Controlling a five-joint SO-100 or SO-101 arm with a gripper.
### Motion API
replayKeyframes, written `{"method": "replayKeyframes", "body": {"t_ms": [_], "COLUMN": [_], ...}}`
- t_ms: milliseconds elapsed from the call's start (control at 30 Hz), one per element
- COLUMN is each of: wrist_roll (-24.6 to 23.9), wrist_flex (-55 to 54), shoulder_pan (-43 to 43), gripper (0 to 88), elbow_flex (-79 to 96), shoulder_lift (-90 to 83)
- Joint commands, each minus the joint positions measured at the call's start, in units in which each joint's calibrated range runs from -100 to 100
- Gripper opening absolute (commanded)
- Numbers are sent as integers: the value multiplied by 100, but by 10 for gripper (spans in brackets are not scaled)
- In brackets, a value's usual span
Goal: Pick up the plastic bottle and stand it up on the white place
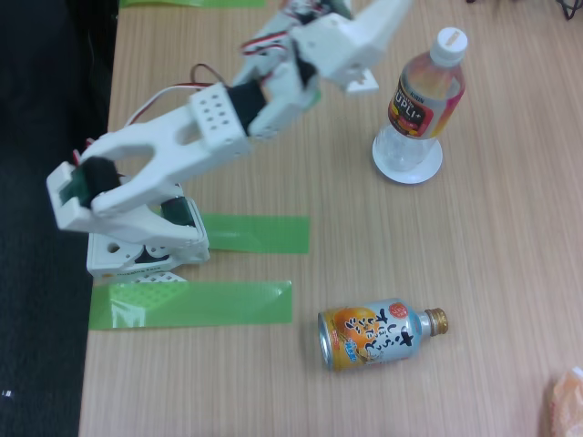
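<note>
Overhead, arm outstretched beside upright plastic bottle.

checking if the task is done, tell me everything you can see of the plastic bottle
The plastic bottle is clear, with a white screw cap, a peach-tinted upper body and a black, red and yellow-orange label around its middle; the lower part looks see-through. It stands upright, base on the small round white plate near the table's far right in the fixed view. The white arm's gripper sits just left of it, and no contact with the bottle shows.
</note>
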Motion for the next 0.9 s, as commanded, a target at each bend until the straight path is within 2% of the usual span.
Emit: {"method": "replayKeyframes", "body": {"t_ms": [0,233,367,600,767,867], "wrist_roll": [30,30,-17,-44,-558,-1072], "wrist_flex": [228,855,1138,1533,1507,1464], "shoulder_pan": [29,636,1155,1206,1214,1214], "gripper": [477,474,418,398,398,398], "elbow_flex": [-103,540,1020,1590,2586,3192], "shoulder_lift": [-685,-1971,-2659,-3541,-4029,-4407]}}
